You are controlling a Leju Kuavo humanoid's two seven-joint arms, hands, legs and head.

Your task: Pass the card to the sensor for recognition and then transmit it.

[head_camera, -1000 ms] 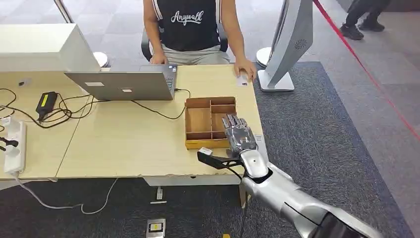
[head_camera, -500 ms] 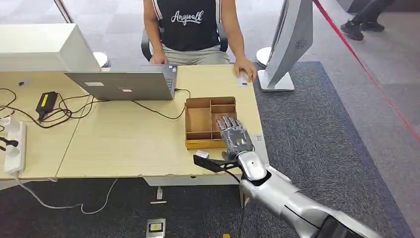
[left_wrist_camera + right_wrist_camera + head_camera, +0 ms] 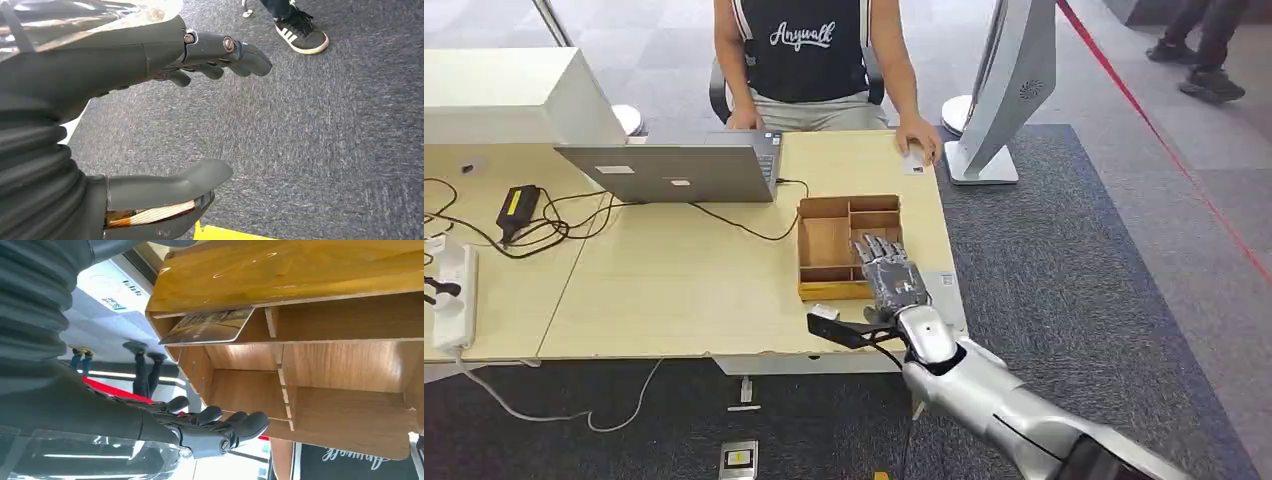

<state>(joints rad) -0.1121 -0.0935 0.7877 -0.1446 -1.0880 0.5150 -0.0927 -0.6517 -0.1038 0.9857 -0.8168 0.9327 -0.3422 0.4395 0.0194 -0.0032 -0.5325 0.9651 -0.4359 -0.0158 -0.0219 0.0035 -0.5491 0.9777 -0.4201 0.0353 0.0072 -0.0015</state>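
Now the right hand (image 3: 891, 276) hovers over the wooden tray (image 3: 824, 243), fingers spread, holding nothing. It looks like the pick-up step: the card (image 3: 210, 325) lies in the tray's near compartment. Next, reach down and pinch it.

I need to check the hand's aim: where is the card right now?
In the right wrist view the card lies in a corner compartment of the wooden tray. In the head view the right hand hovers over the tray's near right corner.
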